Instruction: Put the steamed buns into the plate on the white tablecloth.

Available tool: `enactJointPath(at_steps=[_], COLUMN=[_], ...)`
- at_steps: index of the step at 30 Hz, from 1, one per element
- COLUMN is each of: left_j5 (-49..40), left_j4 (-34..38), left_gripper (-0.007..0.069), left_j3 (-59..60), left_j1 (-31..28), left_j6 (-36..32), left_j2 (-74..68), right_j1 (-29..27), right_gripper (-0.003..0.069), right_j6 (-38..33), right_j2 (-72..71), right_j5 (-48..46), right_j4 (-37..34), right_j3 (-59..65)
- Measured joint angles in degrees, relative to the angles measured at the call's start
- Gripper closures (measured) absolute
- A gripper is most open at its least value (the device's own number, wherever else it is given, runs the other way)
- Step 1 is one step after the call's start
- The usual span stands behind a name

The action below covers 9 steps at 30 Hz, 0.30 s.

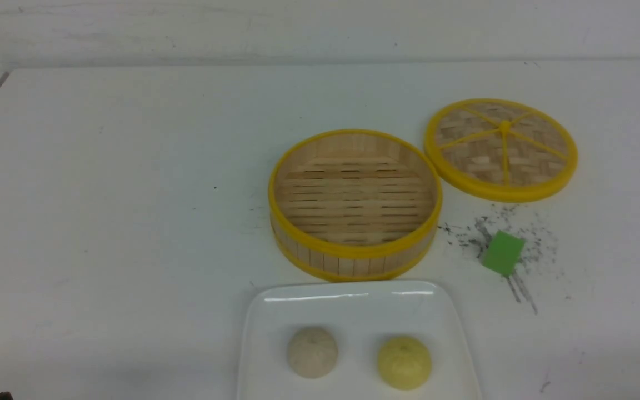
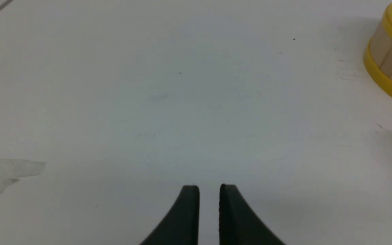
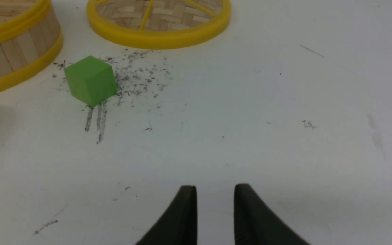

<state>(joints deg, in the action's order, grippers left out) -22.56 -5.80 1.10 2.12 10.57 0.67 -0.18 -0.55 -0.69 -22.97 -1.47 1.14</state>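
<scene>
We see the white tablecloth (image 1: 131, 194) covering the bench up to a pale wall across the top of the front frame, with dark scuffs at right of centre. We count two steamed buns, one beige-white (image 1: 313, 351) and one pale yellow (image 1: 404, 362), both inside the plate (image 1: 348, 297) at lower centre. We count one empty steamer basket (image 1: 355, 204) just above the plate, one woven lid (image 1: 501, 149) at upper right and one green cube (image 1: 502, 253). Left fingers (image 2: 209, 204) stand slightly parted, empty; right fingers (image 3: 215, 207) parted wider, empty.
</scene>
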Motion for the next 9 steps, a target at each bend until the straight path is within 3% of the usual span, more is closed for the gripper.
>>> enactJointPath(at_steps=[9], left_j5=[0.0], left_j4=[-0.1], left_gripper=[0.0497], left_j3=[0.0], left_j1=[0.0], left_j6=[0.0], left_j2=[0.0], right_j1=[0.0], right_gripper=[0.0461], right_j6=[0.0], right_j2=[0.0], right_j5=[0.0], right_j4=[0.0], right_j3=[0.0])
